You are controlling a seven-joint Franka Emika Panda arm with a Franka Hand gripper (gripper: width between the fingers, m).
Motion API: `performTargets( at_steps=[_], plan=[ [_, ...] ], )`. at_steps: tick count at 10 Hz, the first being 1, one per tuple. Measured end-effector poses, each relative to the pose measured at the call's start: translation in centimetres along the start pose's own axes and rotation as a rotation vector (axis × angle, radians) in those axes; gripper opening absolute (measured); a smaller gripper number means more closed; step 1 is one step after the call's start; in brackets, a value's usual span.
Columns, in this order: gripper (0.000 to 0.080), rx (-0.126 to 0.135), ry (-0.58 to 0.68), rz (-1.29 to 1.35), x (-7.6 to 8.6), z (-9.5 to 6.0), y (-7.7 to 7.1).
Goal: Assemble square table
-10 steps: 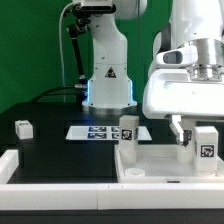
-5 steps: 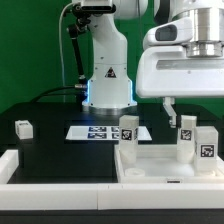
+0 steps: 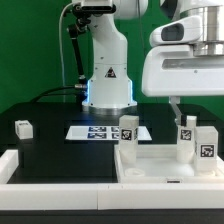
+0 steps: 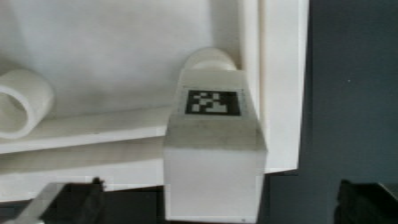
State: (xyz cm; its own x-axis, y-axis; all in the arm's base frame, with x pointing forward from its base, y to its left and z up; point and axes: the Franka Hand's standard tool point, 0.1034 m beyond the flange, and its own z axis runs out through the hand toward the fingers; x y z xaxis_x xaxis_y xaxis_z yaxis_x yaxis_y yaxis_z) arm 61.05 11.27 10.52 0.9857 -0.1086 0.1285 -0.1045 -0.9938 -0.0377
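Square table top (image 3: 150, 160) bears an upright leg (image 4: 214, 130), flanked without contact by the released end effector (image 4: 217, 198).

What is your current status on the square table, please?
Gripper open, poised over an upright leg, not gripping. Leg stands on the table top by its rim. Second leg close beside it.

Green wall (image 3: 30, 50), black tabletop (image 3: 50, 150).
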Motion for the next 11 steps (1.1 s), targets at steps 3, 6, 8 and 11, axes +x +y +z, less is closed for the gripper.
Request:
performTargets(
  at_steps=[3,6,8,11],
  plan=[
    [0.0649,-0.014,-0.004,0.006,0.1,1.5,0.5],
    [0.0622,-0.018,-0.004,0.038,0.0,1.7,0.6],
    [0.0293,-0.016,-0.003,0.093,0.0,1.7,0.6],
    [0.0294,-0.016,-0.001,0.300,0.0,1.7,0.5]
  ],
)
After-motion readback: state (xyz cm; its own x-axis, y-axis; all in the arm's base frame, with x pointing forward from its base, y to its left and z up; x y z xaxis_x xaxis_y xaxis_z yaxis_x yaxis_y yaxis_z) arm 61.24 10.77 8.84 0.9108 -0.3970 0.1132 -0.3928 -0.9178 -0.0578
